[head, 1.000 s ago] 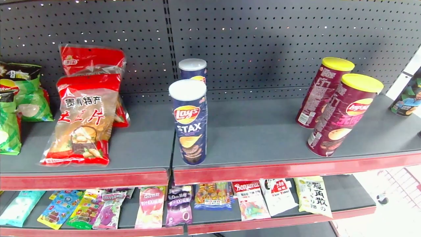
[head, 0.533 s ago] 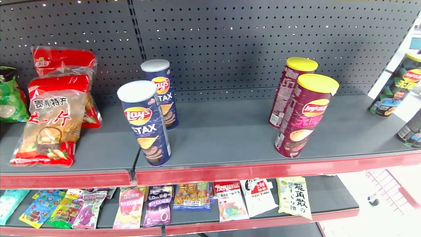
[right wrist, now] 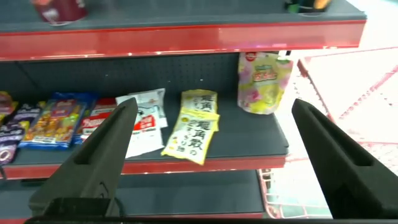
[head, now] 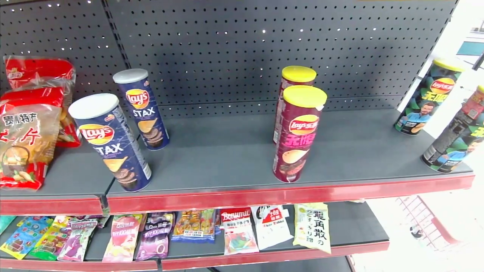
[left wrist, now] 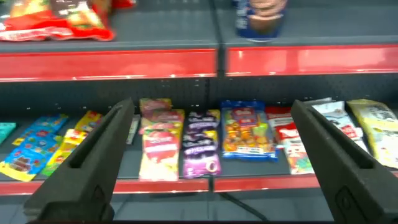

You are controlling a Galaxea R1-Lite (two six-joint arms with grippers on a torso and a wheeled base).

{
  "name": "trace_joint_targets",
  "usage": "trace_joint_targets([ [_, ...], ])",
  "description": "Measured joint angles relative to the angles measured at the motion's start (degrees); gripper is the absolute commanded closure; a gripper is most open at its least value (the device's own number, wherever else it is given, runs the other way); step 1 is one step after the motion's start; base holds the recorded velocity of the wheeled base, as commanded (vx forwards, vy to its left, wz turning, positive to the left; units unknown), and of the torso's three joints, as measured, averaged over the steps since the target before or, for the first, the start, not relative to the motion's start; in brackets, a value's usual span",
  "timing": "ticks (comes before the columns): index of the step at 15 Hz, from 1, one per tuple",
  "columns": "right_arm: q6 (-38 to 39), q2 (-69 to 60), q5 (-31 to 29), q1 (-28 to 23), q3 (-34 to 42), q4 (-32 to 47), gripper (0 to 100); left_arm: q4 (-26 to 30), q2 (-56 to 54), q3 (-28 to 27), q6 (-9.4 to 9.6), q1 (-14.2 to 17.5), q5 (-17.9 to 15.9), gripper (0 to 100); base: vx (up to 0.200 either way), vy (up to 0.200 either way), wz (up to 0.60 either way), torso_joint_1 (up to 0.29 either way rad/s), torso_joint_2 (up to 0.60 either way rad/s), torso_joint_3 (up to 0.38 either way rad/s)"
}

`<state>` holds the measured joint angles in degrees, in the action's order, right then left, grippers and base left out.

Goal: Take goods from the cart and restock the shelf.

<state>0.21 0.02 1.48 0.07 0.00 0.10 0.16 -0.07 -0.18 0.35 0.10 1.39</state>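
Note:
The grey shelf with a red front edge [head: 264, 194] carries two blue chip cans [head: 109, 141], two maroon cans with yellow lids [head: 298, 132] and two green-black cans [head: 429, 98] at the right end. A red wire cart [head: 431, 223] shows low on the right, beyond the shelf's end. My left gripper [left wrist: 211, 162] is open in front of the lower shelf's snack pouches [left wrist: 199, 140], holding nothing. My right gripper [right wrist: 214, 162] is open too, facing a yellow pouch [right wrist: 196, 124] on the lower shelf, with the cart [right wrist: 354, 81] off to one side.
Red snack bags [head: 26, 132] lean at the upper shelf's left end. Small candy pouches [head: 189, 230] line the lower shelf. Bare board lies between the blue and maroon cans and between the maroon and green-black cans. A perforated back panel [head: 242, 49] closes the shelf behind.
The head camera has turned to the right, so the whole picture slid left; more of the green-black cans and the cart came into view. The goods on the shelf have not moved.

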Motion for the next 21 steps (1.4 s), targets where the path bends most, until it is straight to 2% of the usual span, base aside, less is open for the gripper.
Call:
trace_joint_targets([
  [3, -0.02, 0.00, -0.02, 0.00, 0.00, 0.00, 0, 0.02, 0.00, 0.00, 0.00, 0.00, 0.00, 0, 0.000, -0.200, 0.00, 0.001, 0.00, 0.001],
  [21, 0.57, 0.02, -0.35, 0.00, 0.00, -0.10, 0, 0.02, 0.00, 0.00, -0.02, -0.05, 0.00, 0, 0.000, 0.000, 0.00, 0.000, 0.00, 0.000],
])
